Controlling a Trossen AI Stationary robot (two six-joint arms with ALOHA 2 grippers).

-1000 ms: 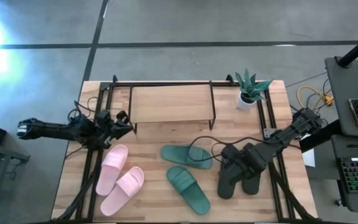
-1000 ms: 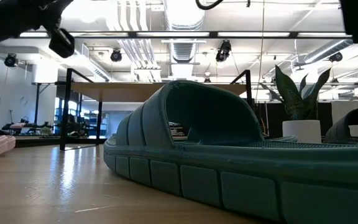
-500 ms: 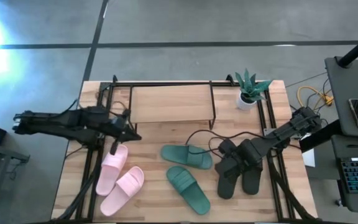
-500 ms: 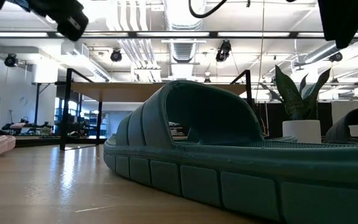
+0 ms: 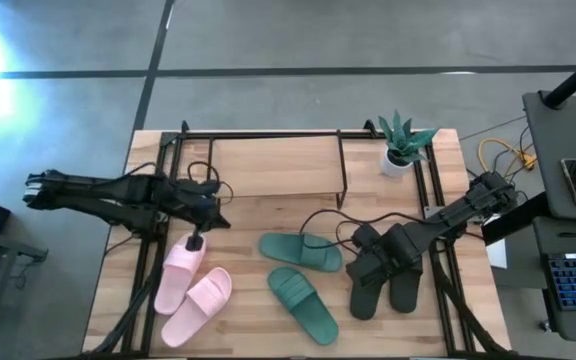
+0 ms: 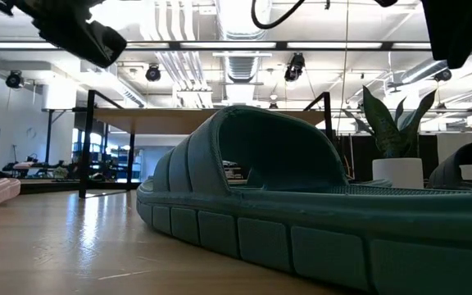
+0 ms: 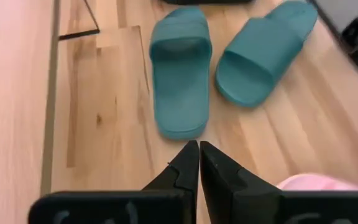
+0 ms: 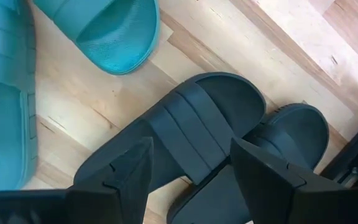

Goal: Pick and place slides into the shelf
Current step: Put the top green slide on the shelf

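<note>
From my seat I see the wooden table point(image 5: 258, 215) first, with the shelf point(image 5: 276, 167) standing at its far edge, its light top board bare, and a small potted plant point(image 5: 405, 143) just beside it on the right. All six slides lie on the table in front of the shelf: the pink pair point(image 5: 193, 290) toward the left, the green pair point(image 5: 303, 275) in the middle, the black pair point(image 5: 383, 287) on the right (these two lie side by side). My right gripper point(image 8: 190, 171) hangs directly over the black slides with its fingers about half open, straddling the strap of one of them, gripping nothing. My left gripper point(image 7: 199, 163) is clenched tight and empty, poised above the bare wood between the pink pair and the green pair, its tips pointing toward the green slides.
</note>
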